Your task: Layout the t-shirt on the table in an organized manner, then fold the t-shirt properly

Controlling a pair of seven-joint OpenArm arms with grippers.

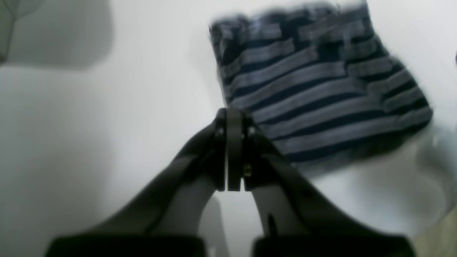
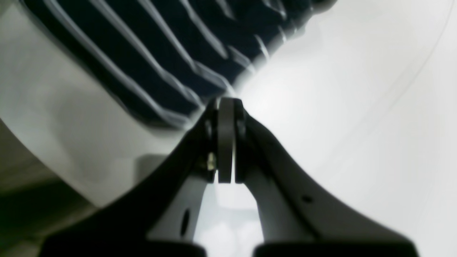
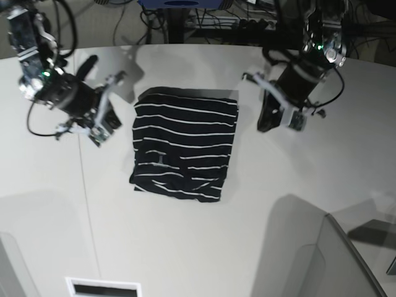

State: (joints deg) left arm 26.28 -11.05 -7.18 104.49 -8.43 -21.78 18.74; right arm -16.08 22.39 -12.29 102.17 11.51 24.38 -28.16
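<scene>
**Inspector:** Toward the far edge of the large, smooth, off-white table [image 3: 204, 247], about midway along it, lies the dark navy, soft-fabric t-shirt with thin white stripes [image 3: 184, 143], folded into a compact, roughly square packet.

**Assistant:** Condition of the fold?

**Inspector:** Edges mostly true; the near edge is slightly ragged. I judge the folding essentially done.

**Assistant:** Handling?

**Inspector:** Light, limp cloth, likely to sag and slide on that slick top. Any correction is best taken by pinching a corner through all layers.

**Assistant:** Arms?

**Inspector:** The left gripper [image 1: 229, 110] and right gripper [image 2: 225, 101] flank the packet, each raised clear of it. Both sets of jaws are clenched together with nothing between them.
</scene>
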